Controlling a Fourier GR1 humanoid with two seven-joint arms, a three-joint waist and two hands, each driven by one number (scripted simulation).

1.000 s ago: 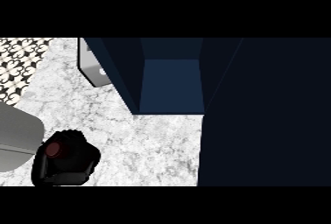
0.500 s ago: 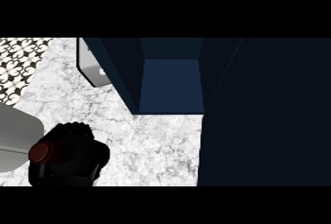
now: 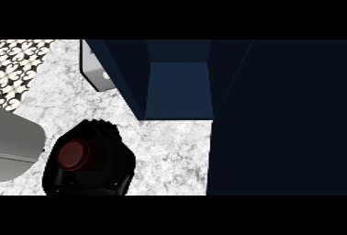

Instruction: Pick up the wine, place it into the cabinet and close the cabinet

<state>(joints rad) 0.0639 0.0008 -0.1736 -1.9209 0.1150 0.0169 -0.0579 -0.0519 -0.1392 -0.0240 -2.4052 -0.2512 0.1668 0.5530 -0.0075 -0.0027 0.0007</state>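
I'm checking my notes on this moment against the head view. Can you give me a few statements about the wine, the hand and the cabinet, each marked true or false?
1. The left hand is curled round the wine. True.
2. The wine already stands inside the cabinet. False: it is held over the marble counter, in front of and to the left of the opening.
3. The cabinet is open. True: its blue interior shows.
4. The right hand is pushing the cabinet shut. False: no right hand shows in the view.
5. The counter is plain black. False: it is white-grey marble.
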